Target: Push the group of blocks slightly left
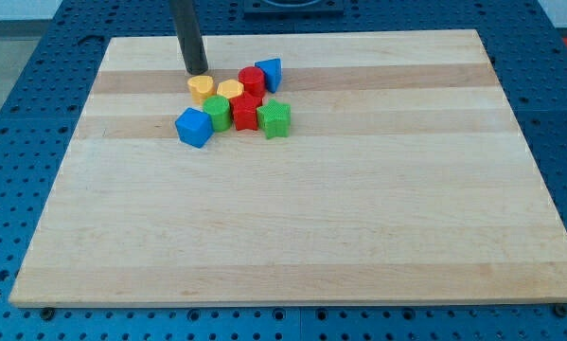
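Several blocks sit packed in one group near the top of the wooden board (292, 208), left of centre. A blue cube (194, 127) is at the group's left. A green block (218, 113) sits next to it, then a red block (245, 113) and a green star-like block (274, 119) at the right. Above them lie a yellow heart-like block (202, 89), a second yellow block (230, 91), a red cylinder (252, 80) and a blue triangular block (270, 73). My tip (198, 71) is just above the yellow heart-like block, at the group's upper left.
The board lies on a blue perforated table (18, 85). The board's top edge runs just behind the rod.
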